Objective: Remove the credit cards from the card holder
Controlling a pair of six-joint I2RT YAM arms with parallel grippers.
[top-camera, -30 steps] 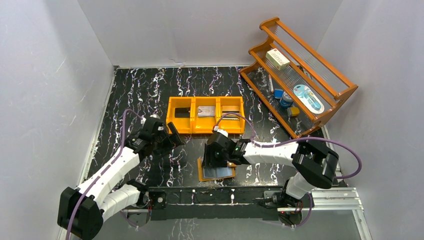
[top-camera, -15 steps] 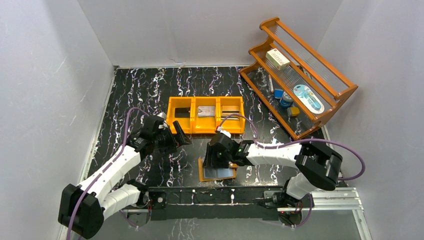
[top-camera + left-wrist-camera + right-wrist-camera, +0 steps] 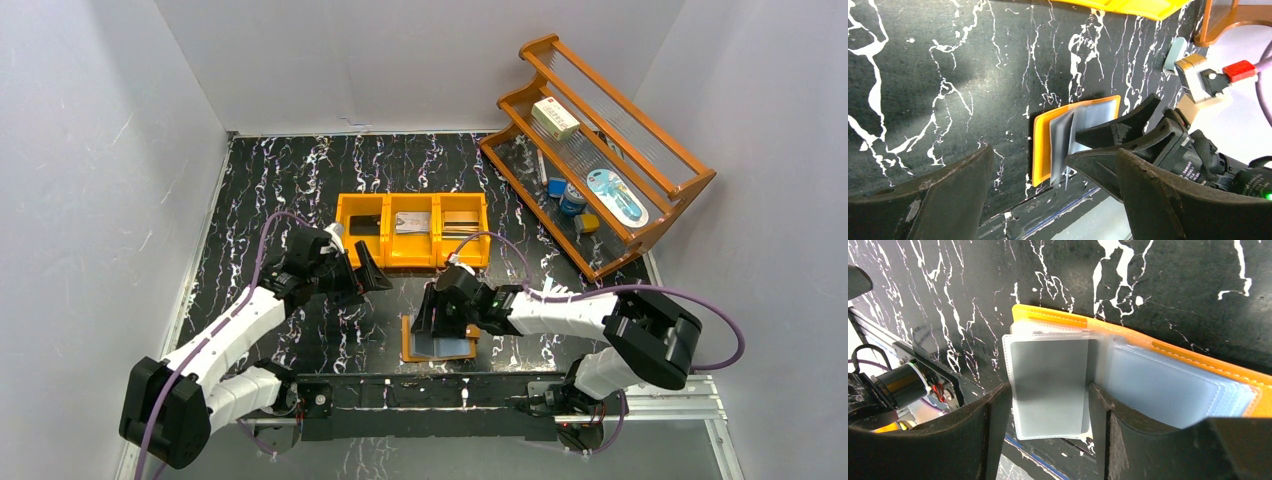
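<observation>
The job looks partway done. The orange bin point(image 3: 345, 232) at mid-table has a card in each of its three compartments point(image 3: 411, 223), and the card holder point(image 3: 408, 352) lies open and flat just in front of the arm bases, between the two arms. At least one card is left in it: the right wrist view shows a grey card point(image 3: 1050, 375) inside the front clear sleeve point(image 3: 1020, 432), with a stack of pale-blue sleeves point(image 3: 1168, 390) fanned out beside it. Whether those hold any more can't be told from here.

The right gripper point(image 3: 430, 318) sits right over the holder, jaws spread about as wide as that front sleeve, one finger point(image 3: 993, 425) along each long edge. Whether the fingers are pinching it or just bracketing it, the pictures don't settle. The left gripper point(image 3: 362, 277) hangs wide open with nothing in it, just in front of the bin's left end and off to the left of the holder, pointed toward it.

So the step in hand reads as fishing out that grey card. It'll probably take one arm pinning the leather while the other gets hold of the card edge and slides it out along the sleeve's opening. The plastic is floppy, so lifting the whole leaf instead of the card is the likely hiccup.
</observation>
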